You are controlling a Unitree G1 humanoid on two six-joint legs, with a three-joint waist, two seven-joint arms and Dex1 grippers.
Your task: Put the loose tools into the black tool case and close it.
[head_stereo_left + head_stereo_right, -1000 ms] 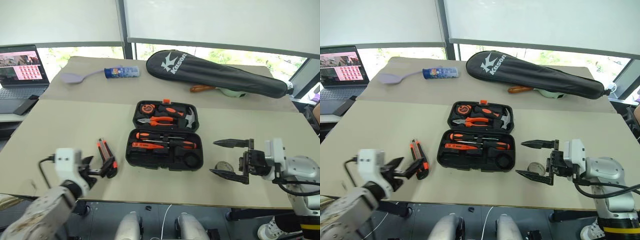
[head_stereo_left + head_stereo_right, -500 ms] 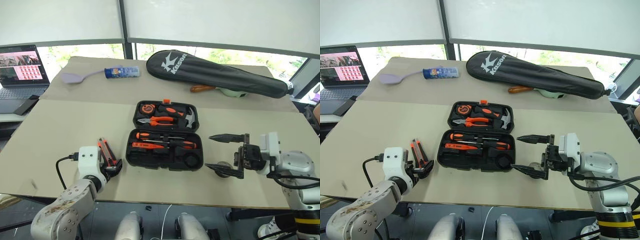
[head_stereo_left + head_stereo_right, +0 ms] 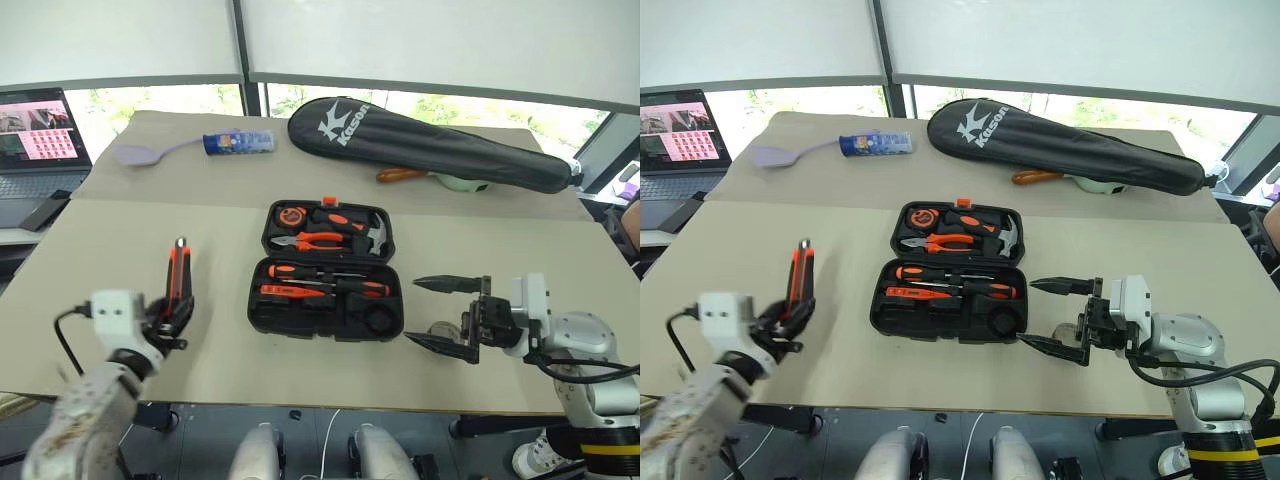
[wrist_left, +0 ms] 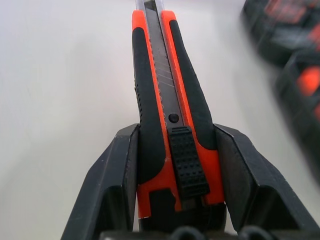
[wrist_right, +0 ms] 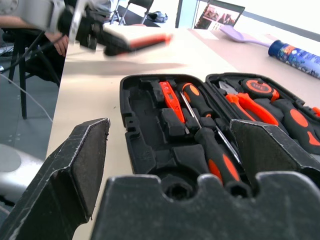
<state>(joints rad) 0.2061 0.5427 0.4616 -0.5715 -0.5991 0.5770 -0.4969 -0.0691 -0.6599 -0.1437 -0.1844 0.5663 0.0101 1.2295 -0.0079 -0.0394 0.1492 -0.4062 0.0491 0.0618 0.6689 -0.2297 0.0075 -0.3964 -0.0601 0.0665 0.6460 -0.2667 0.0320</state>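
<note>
Orange and black, the utility knife (image 4: 167, 120) is clamped between the fingers of the left hand (image 3: 172, 318), lifted off the beige worktop (image 3: 120, 240) to the left of the open black tool case (image 3: 328, 270). The case lies mid-worktop with screwdrivers (image 3: 330, 281) seated in its near half. The right hand (image 3: 450, 313) hangs just right of the case, fingers spread wide, with the grey tape roll (image 3: 445, 328) on the worktop between them.

left hand (image 4: 175, 170) clamped, right hand (image 3: 448, 314) wide
</note>
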